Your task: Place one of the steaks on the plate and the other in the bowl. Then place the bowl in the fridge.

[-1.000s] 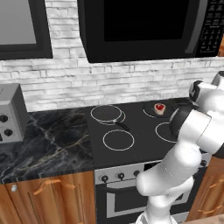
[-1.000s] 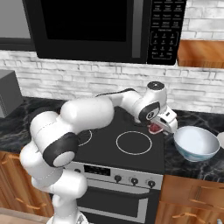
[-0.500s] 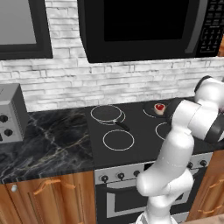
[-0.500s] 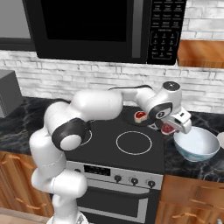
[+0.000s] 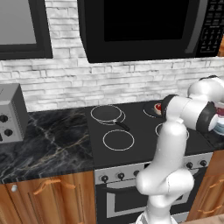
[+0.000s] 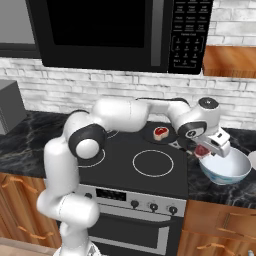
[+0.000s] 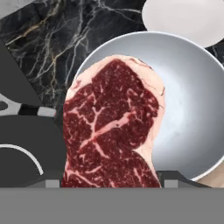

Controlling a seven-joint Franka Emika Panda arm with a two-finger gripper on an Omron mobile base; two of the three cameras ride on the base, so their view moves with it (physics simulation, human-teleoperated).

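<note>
1 steak [image 7: 111, 131] hangs clamped between the fingers of the gripper [image 6: 207, 150], held over the left rim of the bowl [image 6: 225, 167], which sits on the dark marble tabletop [image 6: 220, 192] just right of the stove. In the hand view the meat covers the left part of the bowl's white inside, with most of the hollow bare beside it, so I judge the carry as nearly done but the drop not yet made: the steak is above the bowl, not in it. Just beyond the bowl in that view lies the edge of the white plate [image 7: 188, 17], bare as far as it shows. Farther back, on the rear of the stove, the 2nd steak [image 6: 160, 132] lies in a dark frying pan [image 6: 152, 136], untouched. So 0 of the 3 steps are finished: this steak must be released into the bowl, the other brought to the plate, and the bowl taken to the fridge.
</note>
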